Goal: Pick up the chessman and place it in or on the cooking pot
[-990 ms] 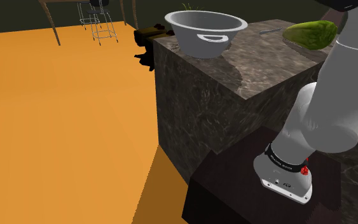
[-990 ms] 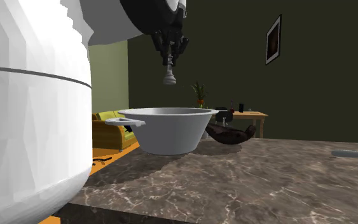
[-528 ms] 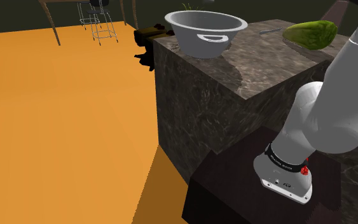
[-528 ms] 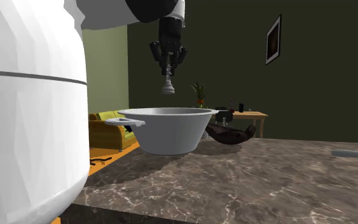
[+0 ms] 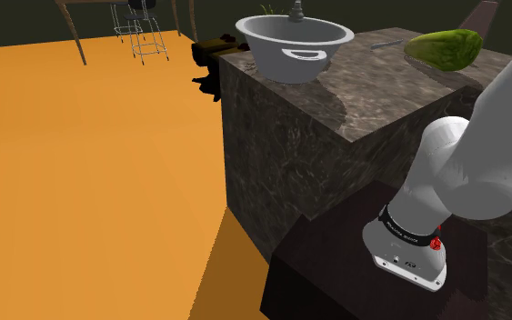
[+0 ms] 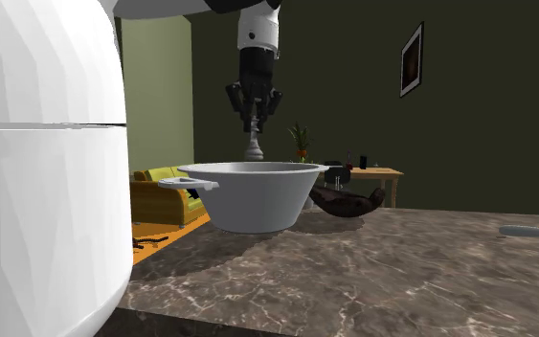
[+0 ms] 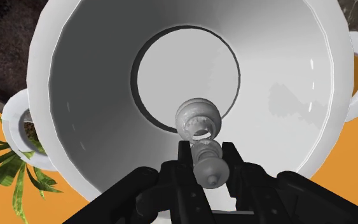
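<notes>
A pale grey chessman [image 6: 255,148] hangs base-down just above the rim of the white two-handled cooking pot [image 6: 253,201]. My black gripper [image 6: 255,117] is shut on its top. In the wrist view the fingers [image 7: 185,160] clasp the chessman [image 7: 199,133] near its head, and the pot's inner wall [image 7: 285,95] and flat bottom lie straight below it. In the shoulder view the chessman [image 5: 296,13] pokes down over the middle of the pot [image 5: 295,44], which stands at the far corner of the counter.
The pot rests on a dark marble counter [image 5: 372,91]. A green vegetable-like object [image 5: 445,47] and a thin grey utensil [image 6: 535,231] also lie on it. My white arm [image 6: 37,172] looms at the second exterior view's left. Orange floor [image 5: 90,164] drops off beside the counter.
My gripper has come down with the chessman, from well above the pot to just over its rim. The arm has stretched farther out over the counter.
</notes>
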